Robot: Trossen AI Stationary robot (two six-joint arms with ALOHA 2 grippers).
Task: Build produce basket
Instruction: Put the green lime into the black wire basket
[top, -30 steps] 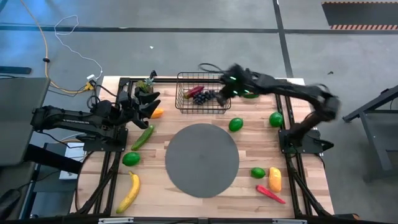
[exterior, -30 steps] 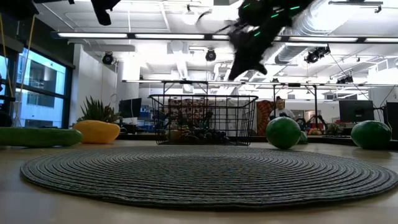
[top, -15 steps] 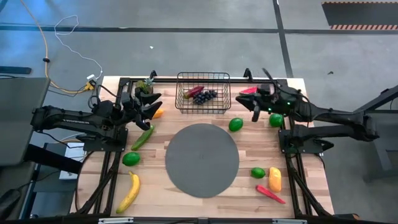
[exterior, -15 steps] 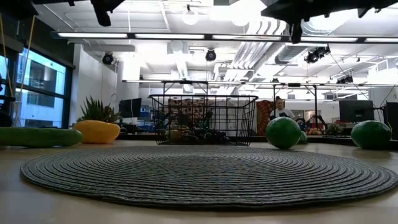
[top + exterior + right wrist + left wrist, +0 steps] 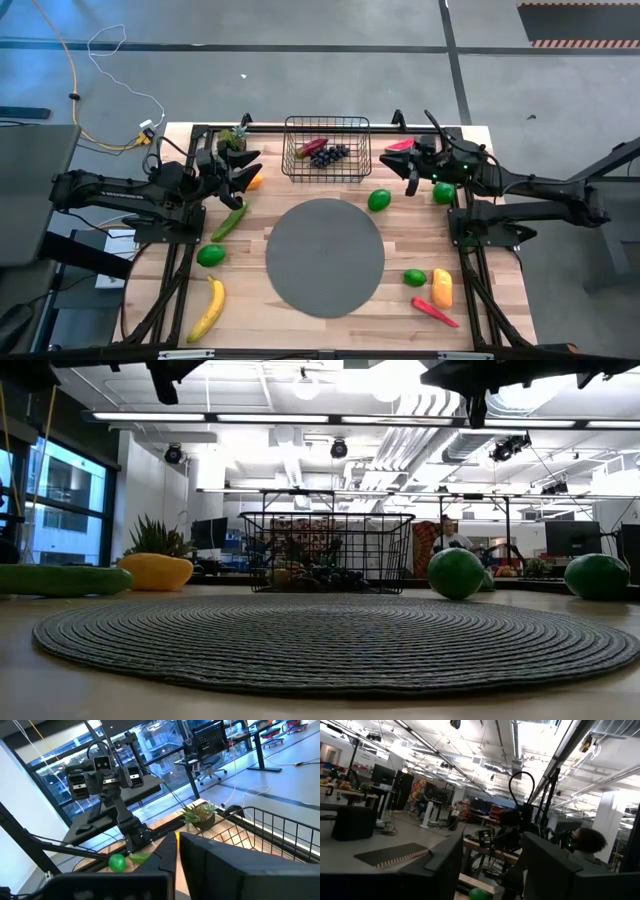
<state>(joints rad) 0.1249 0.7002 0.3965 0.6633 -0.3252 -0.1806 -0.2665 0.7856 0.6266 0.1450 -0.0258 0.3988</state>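
The black wire basket (image 5: 326, 150) stands at the table's far middle and holds a red chilli (image 5: 312, 146) and dark grapes (image 5: 330, 154); it also shows in the low view (image 5: 328, 552). My right gripper (image 5: 410, 182) is shut and empty, in the air right of the basket, between a watermelon slice (image 5: 400, 145) and a lime (image 5: 379, 200). My left gripper (image 5: 248, 168) waits open at the far left, above an orange-yellow piece (image 5: 254, 182) and near a cucumber (image 5: 229, 220). A banana (image 5: 207, 308) lies at the near left.
A round grey mat (image 5: 325, 257) fills the table's middle. Limes lie at the right (image 5: 444, 192), near right (image 5: 415, 277) and left (image 5: 211, 255). An orange-yellow piece (image 5: 441, 288) and a red chilli (image 5: 434, 312) lie near right. A small potted plant (image 5: 233, 137) stands far left.
My right gripper has drawn back from above the basket's right end toward the table's right edge, and has risen. It has kept still for the last half second. The basket and the produce have stayed in place.
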